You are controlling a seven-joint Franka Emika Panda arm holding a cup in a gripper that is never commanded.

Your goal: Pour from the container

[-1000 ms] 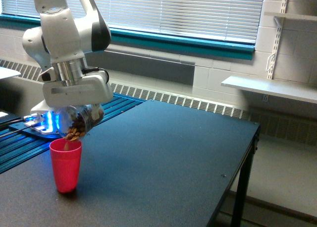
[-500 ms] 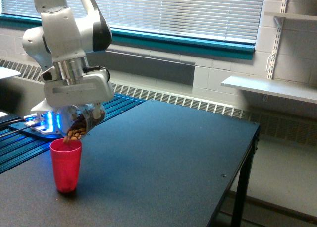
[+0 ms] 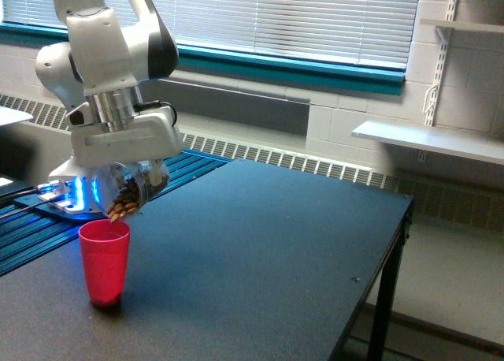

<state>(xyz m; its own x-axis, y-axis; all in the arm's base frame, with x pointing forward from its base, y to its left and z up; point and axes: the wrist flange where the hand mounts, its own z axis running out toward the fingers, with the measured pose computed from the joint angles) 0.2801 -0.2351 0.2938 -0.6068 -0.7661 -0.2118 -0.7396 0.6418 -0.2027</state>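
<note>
Just below my gripper (image 3: 130,189) and a little toward the exterior view's left stands the red cup (image 3: 104,262), upright on the dark table (image 3: 260,258), its open mouth facing up and clear of anything I hold. My fingers are closed around the container (image 3: 130,191), a clear round cup that I hold tipped steeply, its mouth pointing down and toward the exterior view's left, right above the red cup's rim. Brown, nut-like pieces (image 3: 120,209) are bunched at the container's lowered lip, and darker contents sit further back inside it. The container and the red cup are near each other but not touching. Behind my gripper, at table height, a device with a blue glow (image 3: 76,194) sits on a blue ribbed surface (image 3: 47,235). Further back runs a long vent grille (image 3: 283,158) along the wall, and above it a window with closed blinds (image 3: 291,18). Well off toward the exterior view's right, a white shelf (image 3: 429,140) is fixed to the wall.
</note>
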